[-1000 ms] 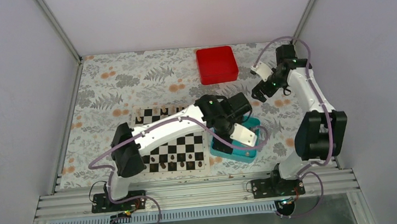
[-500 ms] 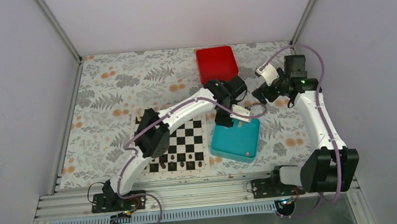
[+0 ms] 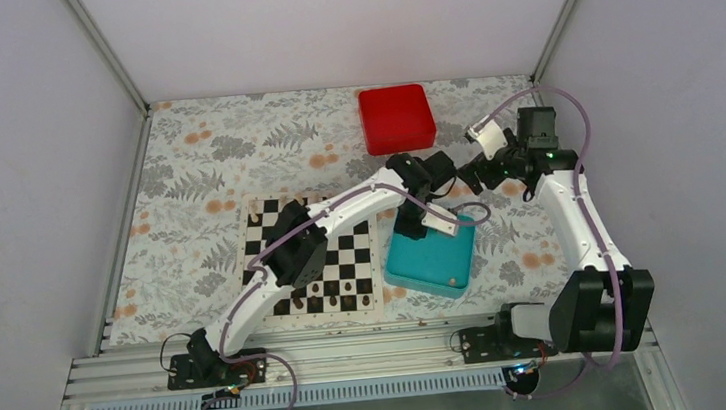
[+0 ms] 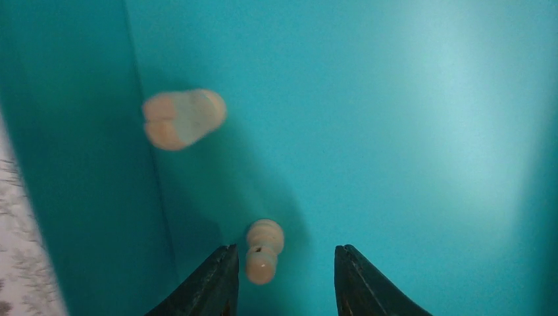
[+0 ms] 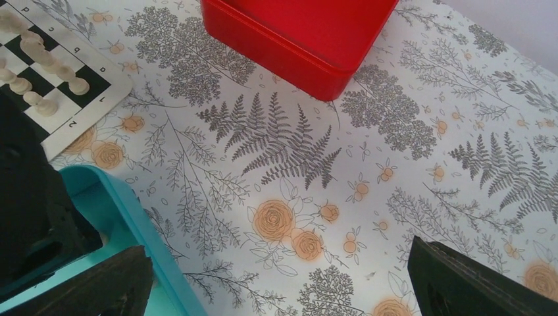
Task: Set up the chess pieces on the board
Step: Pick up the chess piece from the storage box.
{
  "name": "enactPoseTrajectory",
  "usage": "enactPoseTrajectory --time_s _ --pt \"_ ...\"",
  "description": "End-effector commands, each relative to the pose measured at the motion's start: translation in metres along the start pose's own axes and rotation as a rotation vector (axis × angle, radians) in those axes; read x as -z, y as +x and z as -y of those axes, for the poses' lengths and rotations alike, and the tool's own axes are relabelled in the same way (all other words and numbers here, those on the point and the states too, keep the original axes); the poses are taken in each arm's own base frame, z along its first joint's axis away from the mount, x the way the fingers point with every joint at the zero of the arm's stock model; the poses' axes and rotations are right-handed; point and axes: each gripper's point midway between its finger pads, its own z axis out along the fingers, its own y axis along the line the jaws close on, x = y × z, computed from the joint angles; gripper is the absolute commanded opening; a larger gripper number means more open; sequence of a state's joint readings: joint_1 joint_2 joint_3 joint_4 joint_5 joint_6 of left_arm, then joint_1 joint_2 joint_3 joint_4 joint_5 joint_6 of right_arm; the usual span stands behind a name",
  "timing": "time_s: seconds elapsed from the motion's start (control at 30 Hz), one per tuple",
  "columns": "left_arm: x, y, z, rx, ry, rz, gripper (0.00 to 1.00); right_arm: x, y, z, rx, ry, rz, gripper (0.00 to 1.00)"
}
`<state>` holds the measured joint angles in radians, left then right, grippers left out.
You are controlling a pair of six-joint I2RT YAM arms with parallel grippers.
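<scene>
**A:** What is hidden from you overhead?

**B:** The fingertips of my left gripper [image 4: 284,255]. From above, the wrist and its white camera housing cover them where my arm reaches into the far left corner of the teal tray [image 3: 437,266]. That view tells me nothing about the jaws.

**A:** And the wrist camera?

**B:** It shows them. My two dark fingers stand partly apart over the tray floor, with a pale pawn [image 4: 264,251] between them, nearer the finger on the tray-wall side. Teal shows on both sides of it, so nothing is gripped. I cannot tell whether it is upright or on its side. A second pale piece [image 4: 184,119] lies against the wall, too blurred to name.

**A:** Your other tool?

**B:** My right gripper [image 5: 278,253] is spread wide and empty above the flowered cloth [image 5: 289,158], near the tray and the red box [image 5: 296,33]. Only its finger ends show, in the lower corners.

**A:** Where are the chess pieces?

**B:** That camera catches a corner of the board [image 5: 92,112] with cream chess pieces [image 5: 41,66] standing on it. Overhead, that corner lies under my left arm. Only the overhead view shows the dark pieces [image 3: 322,293] along the near row. It also shows a pale speck [image 3: 457,280] in the tray's near right corner, too small to identify.
</scene>
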<state>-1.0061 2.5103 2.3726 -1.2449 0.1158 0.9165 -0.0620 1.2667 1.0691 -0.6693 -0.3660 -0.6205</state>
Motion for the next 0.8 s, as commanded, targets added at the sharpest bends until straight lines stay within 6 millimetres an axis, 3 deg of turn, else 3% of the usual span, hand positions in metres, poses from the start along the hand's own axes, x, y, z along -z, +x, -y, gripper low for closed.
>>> enactPoseTrajectory --time_s 0.0,0.17,0.6,0.77 --pt "-0.002 0.008 -0.001 -0.01 -0.03 -0.036 0.38 0.001 -0.006 -0.002 -0.02 -0.012 0.048 1.0" --pt "-0.012 0.013 -0.002 -0.007 -0.026 -0.048 0.37 -0.001 -0.003 -0.002 -0.024 -0.014 0.041 1.0" --pt "-0.012 0.007 -0.002 -0.005 -0.023 -0.014 0.3 -0.01 0.006 -0.003 -0.037 -0.028 0.017 1.0" --pt "-0.015 0.007 -0.003 -0.004 -0.024 -0.015 0.17 -0.007 0.004 -0.001 -0.033 -0.009 0.027 1.0"
